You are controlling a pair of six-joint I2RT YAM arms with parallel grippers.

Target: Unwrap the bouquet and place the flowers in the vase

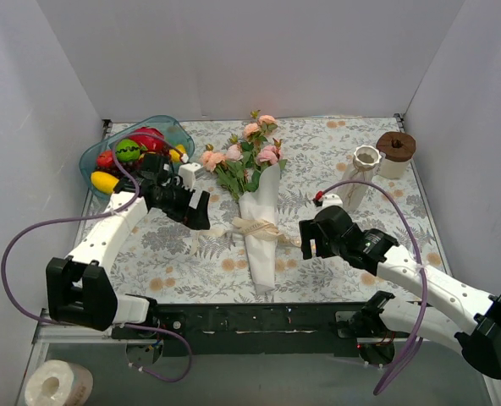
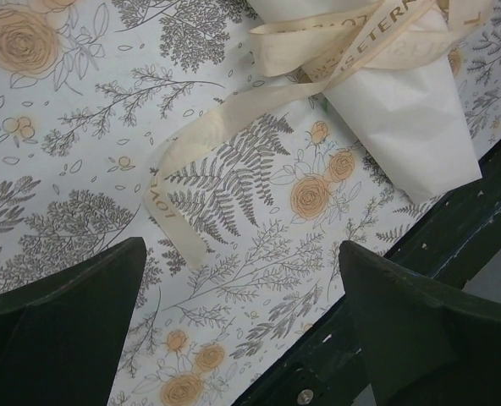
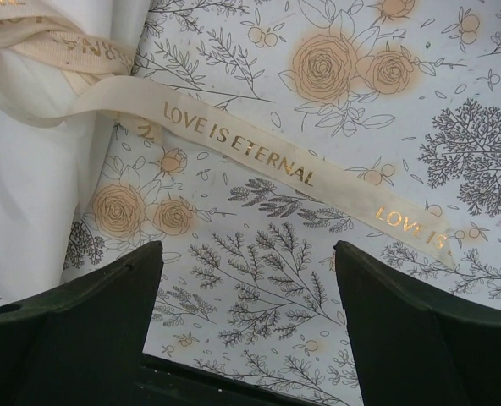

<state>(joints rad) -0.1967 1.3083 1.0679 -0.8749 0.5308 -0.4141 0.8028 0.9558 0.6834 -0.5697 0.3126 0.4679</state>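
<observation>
Nearest the overhead camera, both arm bases (image 1: 81, 292) at the table's near edge. Beyond them, flat on the floral-print tablecloth (image 1: 335, 144), the bouquet (image 1: 259, 224) of roses in its white translucent paper cone. Long axis running away from the arms, pink-peach blooms (image 1: 255, 148) at the far end, cone's point toward the near edge. Flanked by the left gripper (image 1: 197, 209) and the right gripper (image 1: 308, 240), each just beside the cone and about level with the cream ribbon (image 1: 255, 228) tied round its middle. Far right, past the right arm, the small white vase (image 1: 365, 173) with scalloped rim: upright, nothing in it. Far left, a blue translucent bowl (image 1: 88, 161) heaped with coloured fruit (image 1: 136, 148).

Left wrist view: dark fingers (image 2: 64, 330) spread wide, gripping nothing. Looped ribbon tail (image 2: 191, 169) on the cloth just ahead, cone's point up to the right.

Right wrist view: fingers (image 3: 73, 330) likewise wide apart and bare. Gold-lettered tail (image 3: 242, 144) stretched straight across just ahead – cone to the left. Probably the easier tail to reach and draw away from the knot.
</observation>
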